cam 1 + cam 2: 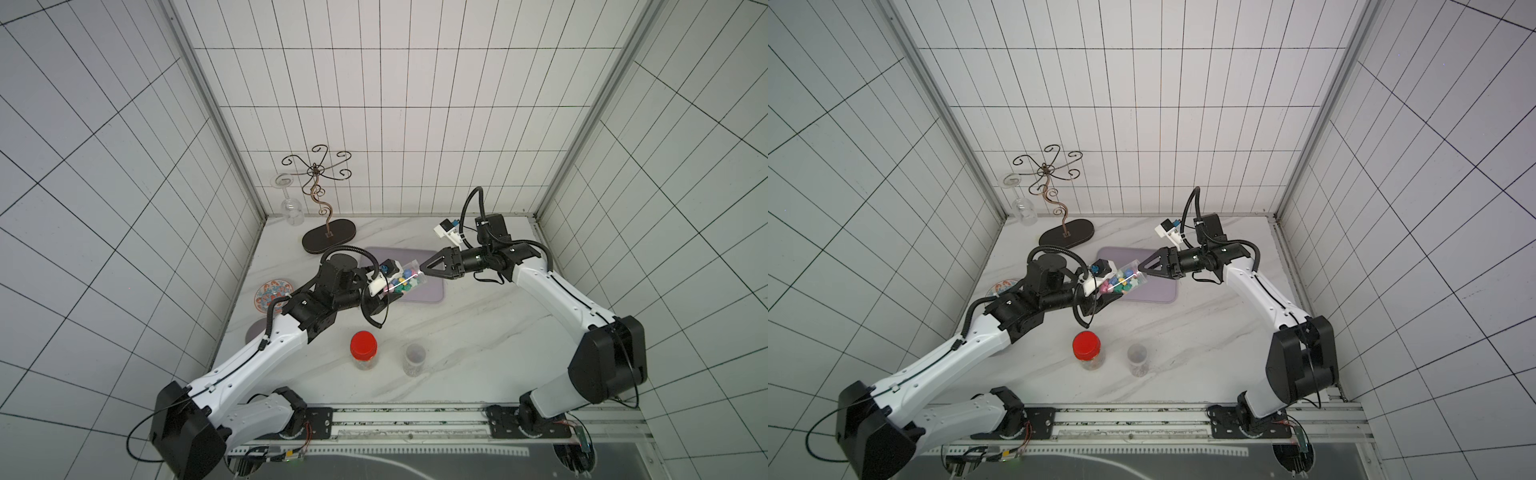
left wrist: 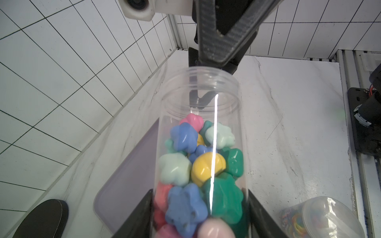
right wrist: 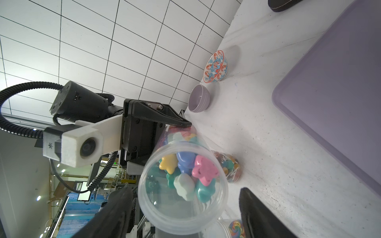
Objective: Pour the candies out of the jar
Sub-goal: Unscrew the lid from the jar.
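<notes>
Lidded clear jar [image 1: 405,279] w/ star candies [image 2: 206,167] is held pinched at base end by left gripper [image 2: 199,214] over purple tray [image 1: 432,291], axis roughly horiz., mouth pointed into right gripper [image 1: 424,270], jaws spread either side of rim.

The candies [image 2: 207,168] lie in the tilted jar [image 2: 203,82] near the tray [image 2: 127,181].

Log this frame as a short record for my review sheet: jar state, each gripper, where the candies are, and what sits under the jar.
jar: clear, lid on, held nearly level, mouth toward the right gripper
left gripper: shut on the jar's base end
right gripper: open, one finger on each side of the jar's mouth, not gripping
candies: coloured stars, inside the jar
purple tray: under the jar, no candies seen on it
nearby: red-lidded jar, upright
</notes>
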Robot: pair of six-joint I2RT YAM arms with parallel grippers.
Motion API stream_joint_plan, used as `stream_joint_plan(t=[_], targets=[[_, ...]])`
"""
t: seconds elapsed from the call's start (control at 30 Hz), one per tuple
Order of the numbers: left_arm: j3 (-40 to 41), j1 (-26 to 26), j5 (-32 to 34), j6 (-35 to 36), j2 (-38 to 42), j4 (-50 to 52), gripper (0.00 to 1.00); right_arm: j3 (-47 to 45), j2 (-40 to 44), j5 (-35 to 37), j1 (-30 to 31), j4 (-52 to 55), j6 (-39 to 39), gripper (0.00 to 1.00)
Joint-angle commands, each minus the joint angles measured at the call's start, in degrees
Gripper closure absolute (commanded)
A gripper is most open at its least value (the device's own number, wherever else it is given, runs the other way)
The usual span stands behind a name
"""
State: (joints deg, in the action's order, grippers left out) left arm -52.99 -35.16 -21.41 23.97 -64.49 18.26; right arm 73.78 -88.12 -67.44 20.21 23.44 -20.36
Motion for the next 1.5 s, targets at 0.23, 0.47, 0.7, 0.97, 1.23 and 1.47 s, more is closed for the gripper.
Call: stream_joint_plan(t=[0.23, 0.47, 0.7, 0.97, 1.23, 1.47], targets=[[-1.05, -0.15, -0.63, 0.47, 0.29, -2.35, 0.58, 6.81, -1.06, -1.56, 1.39, -2.17, -0.29, 0.21], [-1.06, -0.17, -0.59, 0.47, 0.24, -2.35, 0.58, 6.73, -0.83, -1.73, 1.46, -2.33, -0.22, 0.23], [-1.06, -0.18, -0.56, 0.42, 0.27, -2.35, 0.58, 6.38, -0.56, -2.26, 1.59, -2.6, -0.34, 0.27], [-1.07, -0.13, -0.57, 0.38, 0.19, -2.35, 0.58, 5.68, -0.32, -1.99, 1.66, -2.52, -0.11, 0.27], [-1.24, -0.18, -0.48, 0.33, -0.19, -2.35, 0.58, 5.68, -0.11, -0.95, 1.84, -1.66, 0.56, 0.29], [-1.24, -0.18, -0.59, 0.29, -0.37, -2.35, 0.58, 6.03, -0.24, -0.47, 1.96, -0.72, 1.26, 0.32]])
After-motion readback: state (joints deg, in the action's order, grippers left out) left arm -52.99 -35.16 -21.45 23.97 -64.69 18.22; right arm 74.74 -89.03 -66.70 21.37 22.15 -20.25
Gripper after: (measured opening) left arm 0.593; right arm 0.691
